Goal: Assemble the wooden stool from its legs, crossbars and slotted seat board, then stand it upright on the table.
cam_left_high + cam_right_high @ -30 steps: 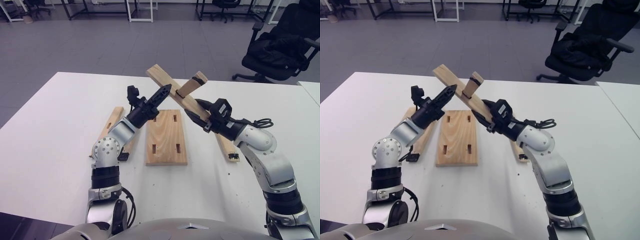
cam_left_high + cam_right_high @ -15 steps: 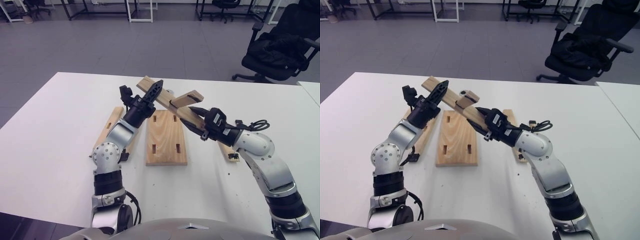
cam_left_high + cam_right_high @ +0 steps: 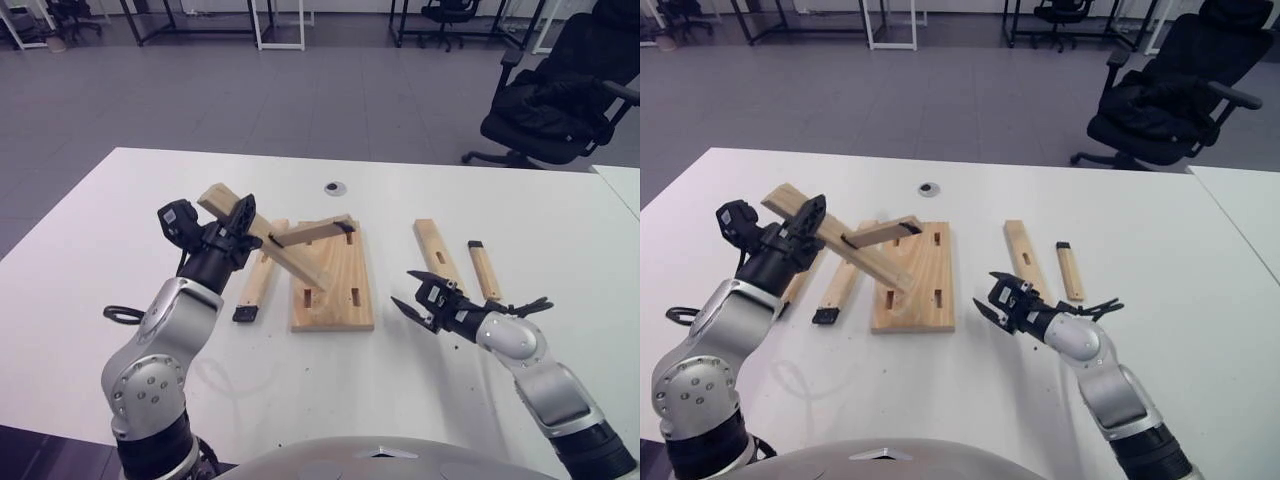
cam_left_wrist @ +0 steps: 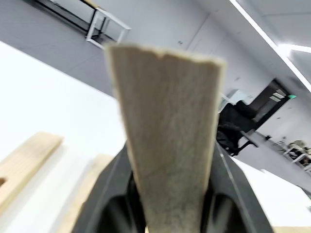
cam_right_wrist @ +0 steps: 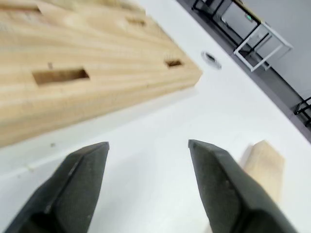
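Leg (image 3: 293, 264) clamped in left pincer (image 3: 241, 213), tilted over seat board (image 3: 338, 302).

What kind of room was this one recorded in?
Probably a lab or office workroom: a white table on a grey floor, a black office chair off to the right, and metal-framed desks at the back.
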Motion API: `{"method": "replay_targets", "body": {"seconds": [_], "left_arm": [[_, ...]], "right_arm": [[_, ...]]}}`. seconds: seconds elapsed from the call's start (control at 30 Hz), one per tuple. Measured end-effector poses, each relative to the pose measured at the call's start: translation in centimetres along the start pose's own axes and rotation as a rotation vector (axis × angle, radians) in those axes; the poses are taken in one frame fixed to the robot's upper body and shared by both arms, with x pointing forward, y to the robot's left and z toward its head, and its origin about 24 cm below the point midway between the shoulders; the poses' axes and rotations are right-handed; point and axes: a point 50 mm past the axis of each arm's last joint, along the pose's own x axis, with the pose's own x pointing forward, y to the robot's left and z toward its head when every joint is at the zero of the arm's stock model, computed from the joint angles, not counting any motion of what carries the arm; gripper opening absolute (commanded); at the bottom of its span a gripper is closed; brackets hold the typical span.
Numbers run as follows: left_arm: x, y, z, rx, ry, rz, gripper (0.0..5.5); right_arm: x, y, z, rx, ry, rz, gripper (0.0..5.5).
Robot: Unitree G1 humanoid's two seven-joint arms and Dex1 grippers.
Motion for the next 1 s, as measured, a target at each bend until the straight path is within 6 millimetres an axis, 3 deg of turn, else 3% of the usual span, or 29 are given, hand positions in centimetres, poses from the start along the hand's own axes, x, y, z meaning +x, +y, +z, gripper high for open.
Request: {"method": "replay_targets", "body": {"seconds": [0.13, 0.5, 0.63, 0.73, 1.0], "left_arm": [[-0.7, -0.4, 0.2, 0.040, -0.007, 0.059, 1.02], [-1.6, -0.5, 0.5, 0.120, 0.002, 0.143, 1.02], [-1.3, -0.5, -0.1, 0.175, -0.015, 0.160, 1.02], [-1.2, -0.9, -0.8, 0.259, -0.023, 0.104, 1.02], [-0.5, -2.4, -3.9, 0.537, -0.028, -0.089, 1.05]], "right_arm": [[1.5, 1.1, 0.1, -0.025, -0.003, 0.022, 3.05], [2.4, 1.7, 1.1, -0.030, -0.047, 0.098, 3.05], [2.4, 2.4, 2.3, 0.027, -0.119, 0.189, 3.05], [2.4, 3.4, 4.3, 0.076, -0.235, 0.260, 3.05], [0.8, -0.2, 2.4, 0.108, -0.162, 0.117, 3.05]]}}
